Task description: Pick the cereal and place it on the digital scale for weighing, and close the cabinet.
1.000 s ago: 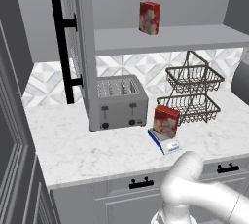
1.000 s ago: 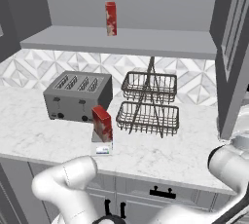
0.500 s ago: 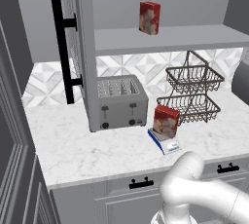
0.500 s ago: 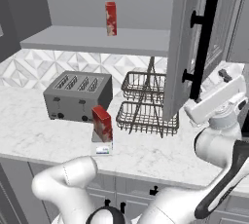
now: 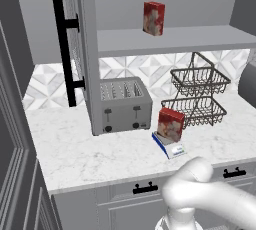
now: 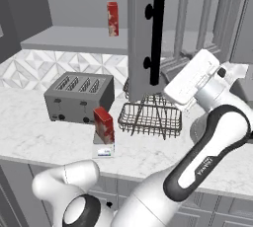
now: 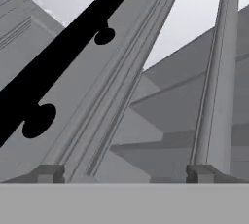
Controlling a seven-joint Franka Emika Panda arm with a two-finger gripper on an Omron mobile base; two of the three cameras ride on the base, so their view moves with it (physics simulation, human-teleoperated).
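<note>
Hand point(image 7: 125, 173) spread wide, empty, close against cabinet point(image 7: 146, 47) door beside black handle point(image 7: 58, 62).

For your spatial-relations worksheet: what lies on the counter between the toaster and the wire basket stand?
In the left base view, the cereal stands on the digital scale, between the toaster and the wire basket stand, slightly nearer the camera.

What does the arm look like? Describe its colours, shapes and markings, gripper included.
The arm is glossy white, built of rounded tubular segments with dark grey-black bands at the joints; one band carries small pale lettering. The hand is a boxy white block. The gripper ends in two small, dark grey, blocky fingertips.
</note>
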